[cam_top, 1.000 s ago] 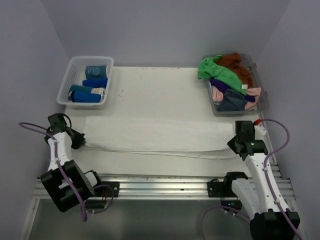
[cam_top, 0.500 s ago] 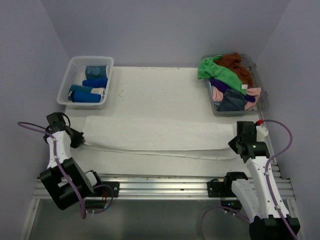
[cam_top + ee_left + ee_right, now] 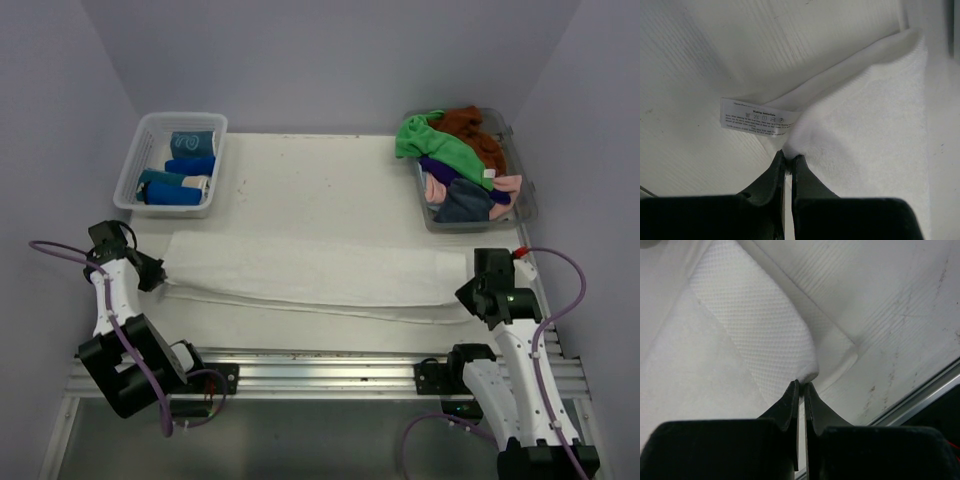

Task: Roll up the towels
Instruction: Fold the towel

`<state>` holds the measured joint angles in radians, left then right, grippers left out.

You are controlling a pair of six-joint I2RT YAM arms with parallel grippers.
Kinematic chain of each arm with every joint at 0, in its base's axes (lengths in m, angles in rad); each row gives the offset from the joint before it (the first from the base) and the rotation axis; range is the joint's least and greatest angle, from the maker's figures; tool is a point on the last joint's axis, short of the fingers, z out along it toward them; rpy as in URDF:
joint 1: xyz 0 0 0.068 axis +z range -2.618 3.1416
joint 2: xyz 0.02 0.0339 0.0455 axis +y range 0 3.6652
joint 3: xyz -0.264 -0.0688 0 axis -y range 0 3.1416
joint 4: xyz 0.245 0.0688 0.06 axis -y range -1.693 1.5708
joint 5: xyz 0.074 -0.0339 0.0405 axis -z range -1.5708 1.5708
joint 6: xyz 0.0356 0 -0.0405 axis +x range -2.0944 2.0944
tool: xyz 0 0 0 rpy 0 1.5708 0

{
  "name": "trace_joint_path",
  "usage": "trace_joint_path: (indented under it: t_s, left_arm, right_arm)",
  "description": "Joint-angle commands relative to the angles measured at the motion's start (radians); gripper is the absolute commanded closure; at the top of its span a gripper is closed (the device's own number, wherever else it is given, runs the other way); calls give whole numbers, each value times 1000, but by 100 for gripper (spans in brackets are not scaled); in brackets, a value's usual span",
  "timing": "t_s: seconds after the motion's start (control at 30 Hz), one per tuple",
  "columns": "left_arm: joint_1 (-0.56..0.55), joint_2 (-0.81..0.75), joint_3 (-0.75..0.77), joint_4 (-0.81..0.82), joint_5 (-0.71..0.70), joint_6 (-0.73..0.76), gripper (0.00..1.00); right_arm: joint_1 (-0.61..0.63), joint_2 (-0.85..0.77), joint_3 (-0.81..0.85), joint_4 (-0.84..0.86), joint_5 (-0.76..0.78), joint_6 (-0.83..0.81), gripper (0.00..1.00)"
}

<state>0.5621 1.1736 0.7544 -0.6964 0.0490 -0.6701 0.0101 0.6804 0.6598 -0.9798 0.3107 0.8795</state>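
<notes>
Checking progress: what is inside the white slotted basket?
The white basket holds rolled towels, blue and teal, lying side by side. Anything beneath them is covered.

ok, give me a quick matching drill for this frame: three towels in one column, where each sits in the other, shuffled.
1 white towel
2 green towel
3 blue rolled towels

A in the white basket, far left
B laid out on the table, ends pinched by left gripper and right gripper
C top of the pile in the clear tub

Pairs: 1-B, 2-C, 3-A
</notes>
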Motion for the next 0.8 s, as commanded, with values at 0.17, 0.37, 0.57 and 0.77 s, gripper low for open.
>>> trace_joint_path:
  t_s: [0.17, 0.37, 0.57, 0.77]
  left_arm:
    - [24, 24, -1, 44, -17, -5, 100]
    - [36, 46, -6, 48, -1, 16, 89]
    - [42, 32, 11, 64, 34, 41, 27]
    - [-26, -57, 62, 93, 17, 61, 37]
  right_arm:
    - [-6, -1, -51, -112, 19, 101, 100]
    - [-6, 2, -37, -111, 27, 92, 60]
    - [-4, -7, -19, -45, 21, 40, 29]
    - [-2, 136, -22, 246, -157, -95, 39]
